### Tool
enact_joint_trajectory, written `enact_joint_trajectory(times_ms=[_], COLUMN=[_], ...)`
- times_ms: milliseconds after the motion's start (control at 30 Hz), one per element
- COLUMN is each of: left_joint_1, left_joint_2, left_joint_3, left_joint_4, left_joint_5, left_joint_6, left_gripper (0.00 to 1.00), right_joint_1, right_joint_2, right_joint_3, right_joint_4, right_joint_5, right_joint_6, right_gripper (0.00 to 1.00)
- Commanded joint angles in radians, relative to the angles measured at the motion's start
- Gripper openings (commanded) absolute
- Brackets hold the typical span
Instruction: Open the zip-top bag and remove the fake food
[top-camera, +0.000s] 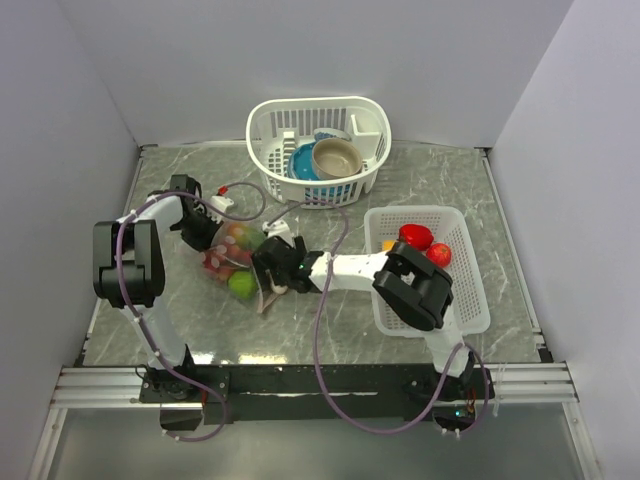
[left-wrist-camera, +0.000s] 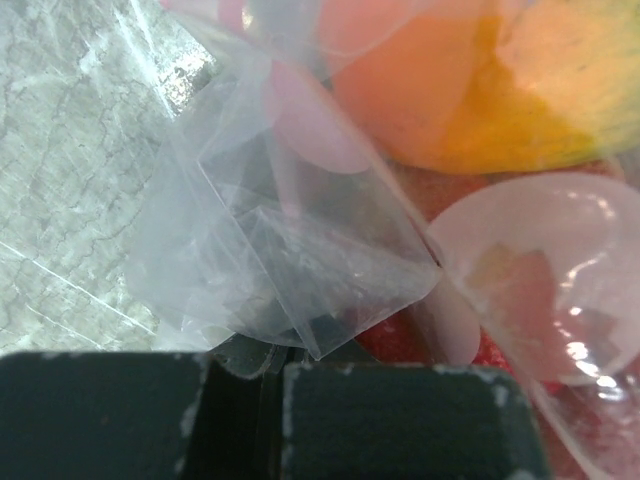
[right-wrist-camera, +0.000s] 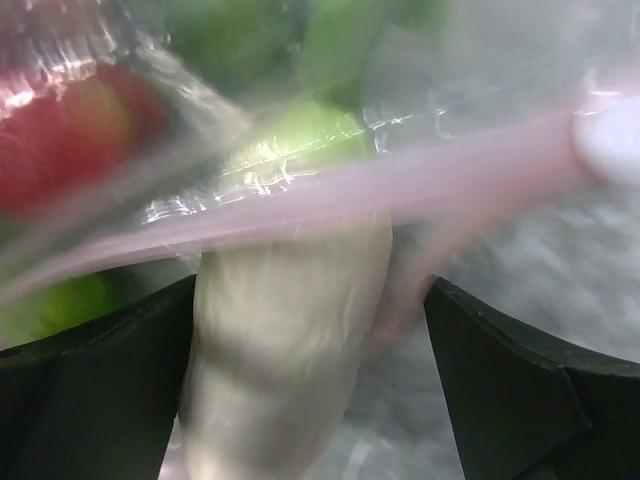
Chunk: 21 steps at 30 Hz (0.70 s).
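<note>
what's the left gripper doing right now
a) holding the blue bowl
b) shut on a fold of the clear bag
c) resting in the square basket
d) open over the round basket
b: in the left wrist view the left gripper has its pads together, with a fold of the bag pinched between them.

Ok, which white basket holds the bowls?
The oval white basket at the back, holding a blue bowl and a tan bowl; the rectangular mesh basket at right holds plastic fruit.
</note>
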Motion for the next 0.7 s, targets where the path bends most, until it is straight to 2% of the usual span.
enact_joint_trajectory(times_ms=[0, 67, 200, 400, 500, 600, 633, 667], left_joint_1=[-0.011, -0.011, -0.011, -0.011, -0.013, -0.010, -0.011, -0.010], left_joint_2=[0.001, 0.004, 0.003, -0.017, -0.016, -0.014, -0.014, -0.014], left_joint_3=[-0.026, -0.027, -0.030, -0.044, -0.044, -0.044, -0.043, -0.043], left_joint_4=[-0.048, -0.044, -0.038, -0.039, -0.041, -0.042, -0.041, -0.041], left_joint_5=[0.018, 0.013, 0.007, 0.013, 0.013, 0.013, 0.011, 0.011], left_joint_6=[-0.021, -0.021, -0.022, -0.016, -0.016, -0.015, -0.015, -0.016], left_gripper=[0.01, 0.01, 0.01, 0.01, 0.01, 0.01, 0.01, 0.01], right_joint_1=[0.054, 0.072, 0.078, 0.078, 0.074, 0.064, 0.064, 0.063], right_joint_2=[-0.100, -0.143, -0.212, -0.155, -0.134, -0.122, -0.131, -0.143], right_joint_3=[-0.063, -0.075, -0.151, -0.103, -0.082, -0.063, -0.077, -0.086], right_joint_4=[-0.158, -0.192, -0.102, -0.062, -0.053, -0.071, -0.070, -0.070], right_joint_5=[0.157, 0.211, 0.172, 0.120, 0.103, 0.090, 0.093, 0.096], right_joint_6=[0.075, 0.096, 0.084, 0.056, 0.050, 0.058, 0.059, 0.061], right_gripper=[0.99, 0.99, 0.95, 0.86, 0.79, 0.67, 0.58, 0.53])
